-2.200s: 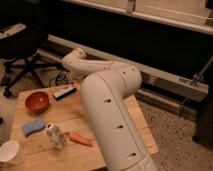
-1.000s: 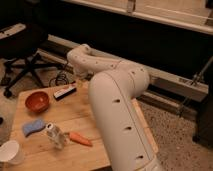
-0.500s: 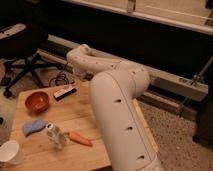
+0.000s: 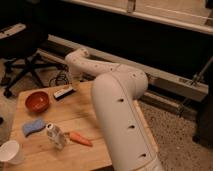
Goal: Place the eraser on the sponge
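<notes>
The eraser, a small black block with a light side strip, lies at the wooden table's far edge, just right of the red bowl. The light-blue sponge rests flat near the table's left front, apart from the eraser. My white arm arches over the table from the right and bends down at the back. My gripper hangs just behind and right of the eraser, open, with nothing in it. It is mostly lost against the dark background.
A red bowl sits left of the eraser. A clear bottle and an orange carrot lie near the front, and a white cup stands at the front left corner. An office chair stands behind the wooden table.
The arm's thick link swung slightly right and its wrist end shifted away from the eraser early on. Over the last second the arm still moves slightly. The objects lie where they were.
</notes>
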You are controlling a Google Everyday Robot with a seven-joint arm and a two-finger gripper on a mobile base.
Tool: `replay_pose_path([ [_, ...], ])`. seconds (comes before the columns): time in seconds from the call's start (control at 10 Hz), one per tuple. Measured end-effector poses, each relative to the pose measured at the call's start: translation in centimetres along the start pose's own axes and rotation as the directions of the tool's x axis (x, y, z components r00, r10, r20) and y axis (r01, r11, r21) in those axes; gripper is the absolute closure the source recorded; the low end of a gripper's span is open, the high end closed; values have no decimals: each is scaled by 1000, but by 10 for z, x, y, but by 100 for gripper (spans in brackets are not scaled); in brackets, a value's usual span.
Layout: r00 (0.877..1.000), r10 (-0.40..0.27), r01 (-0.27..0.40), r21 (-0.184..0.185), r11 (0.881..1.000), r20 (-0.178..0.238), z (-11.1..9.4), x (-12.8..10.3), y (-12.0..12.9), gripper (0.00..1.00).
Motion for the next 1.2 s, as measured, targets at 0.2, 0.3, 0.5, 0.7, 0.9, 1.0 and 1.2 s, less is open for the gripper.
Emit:
replay_pose_path([
  [0.2, 993, -108, 109, -35, 993, 37, 7, -14, 10, 22],
  [0.3, 988, -146, 148, -49, 988, 46, 7, -19, 13, 22],
  [0.5, 979, -197, 201, -85, 976, 44, 8, -23, 15, 22],
  [0.7, 974, -225, 227, -129, 965, 31, 14, -26, 15, 22],
  [0.9, 971, -236, 237, -164, 958, 23, 24, -29, 15, 22],
  [1.0, 971, -238, 237, -179, 955, 19, 30, -29, 15, 22],
  [1.2, 969, -248, 244, -203, 948, 10, 42, -33, 14, 22],
])
